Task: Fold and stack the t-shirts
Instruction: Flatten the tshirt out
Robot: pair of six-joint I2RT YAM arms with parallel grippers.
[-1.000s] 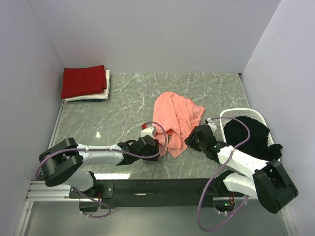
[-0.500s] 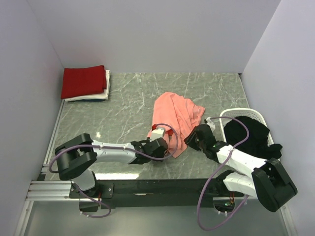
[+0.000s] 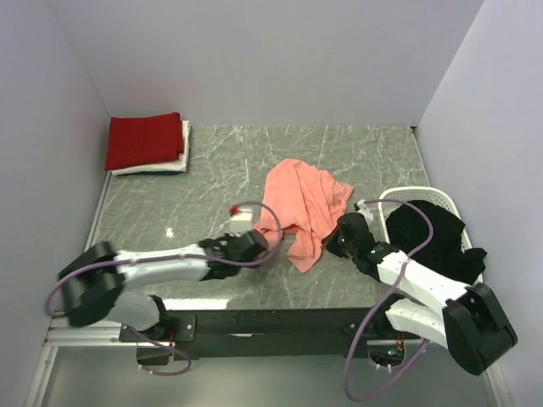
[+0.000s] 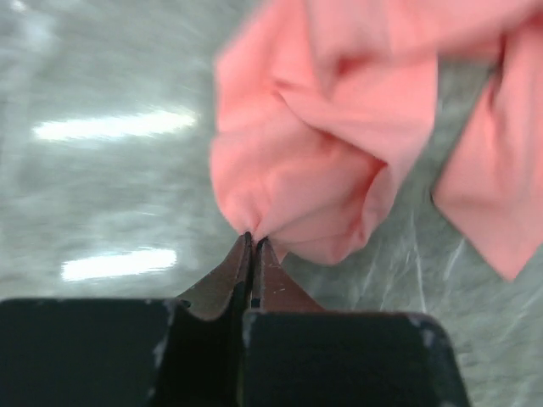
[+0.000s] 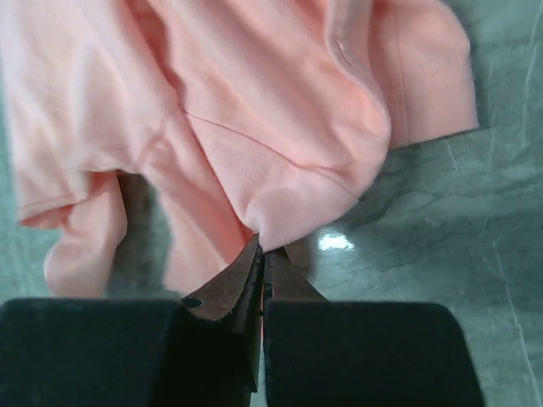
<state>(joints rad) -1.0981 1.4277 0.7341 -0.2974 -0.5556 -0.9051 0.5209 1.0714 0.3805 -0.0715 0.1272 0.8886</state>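
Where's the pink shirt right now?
In the top view, the pink shirt lies right of table centre, just left of the white basket, its near edge pinched by the left gripper and right gripper.

On my overhead feed I see a table [image 3: 212, 178] topped in grey-green marble with pale veins. A white plastic basket [image 3: 427, 192] with slatted sides sits at the right edge, nearer the front right corner than the back one. Plain pale walls close the surface in: a back wall [image 3: 271, 68] along the far edge, a left wall [image 3: 42, 170] and a right wall [image 3: 496, 144]. A black bar [image 3: 271, 322] runs along the near edge, with a silver rail [image 3: 85, 326] by the front left corner. A small glare spot [image 3: 170, 231] shows towards the left edge. My left wrist feed shows blurred marble with two bright streaks [image 4: 114, 125]; the right wrist feed shows one small highlight [image 5: 337, 242].
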